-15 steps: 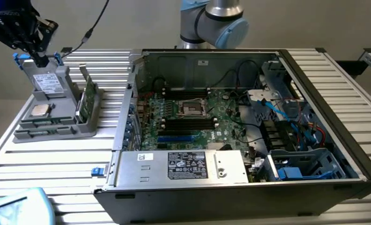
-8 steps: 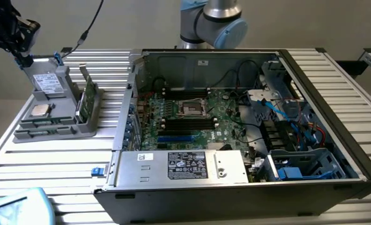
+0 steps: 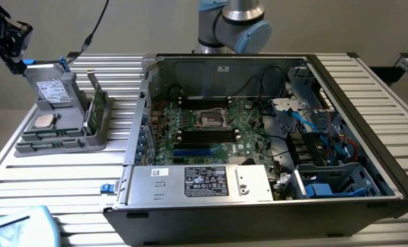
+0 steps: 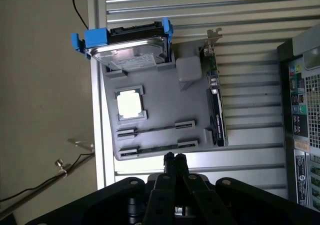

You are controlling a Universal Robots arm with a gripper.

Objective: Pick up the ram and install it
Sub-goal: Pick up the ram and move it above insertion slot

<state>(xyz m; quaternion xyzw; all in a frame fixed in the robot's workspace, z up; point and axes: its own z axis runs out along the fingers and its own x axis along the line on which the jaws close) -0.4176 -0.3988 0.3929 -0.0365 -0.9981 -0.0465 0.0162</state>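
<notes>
Gripper: the gripper (image 4: 175,161) has its two black fingers pressed together with nothing between them. It hangs over the table slats just beside the grey tray (image 4: 160,102), at the edge with the long slots.
Ram: the ram (image 4: 155,128) stands edge-on in the tray's long slot nearer the processor chip (image 4: 129,105). It shows as a thin dark line from the wrist and as a greenish strip (image 3: 47,135) from outside, apart from the gripper.
Wrist view adds: a plan-like look down onto the tray, the closed fingertips, and the case's rear panel with ports and labels.
Exterior view adds: the open computer case (image 3: 369,128), its green motherboard (image 3: 218,128) with black memory slots, the silver power supply (image 3: 204,181), and the arm (image 3: 235,23) behind the case.
Counts: one tray; one hard drive (image 4: 130,52) in a blue carrier; one processor chip; one green card (image 4: 216,110) with a metal bracket, upright at the tray's side; two long slots. Whether the second slot holds a stick I cannot tell.
Surface: a silver table (image 3: 60,180) of ribbed metal slats carries the tray and the case, which stand side by side, the tray at the exterior view's left.
Room: a plain pale wall (image 3: 149,25) with a dark cable (image 3: 97,25) hanging down; beige floor beside the table in the wrist view.
</notes>
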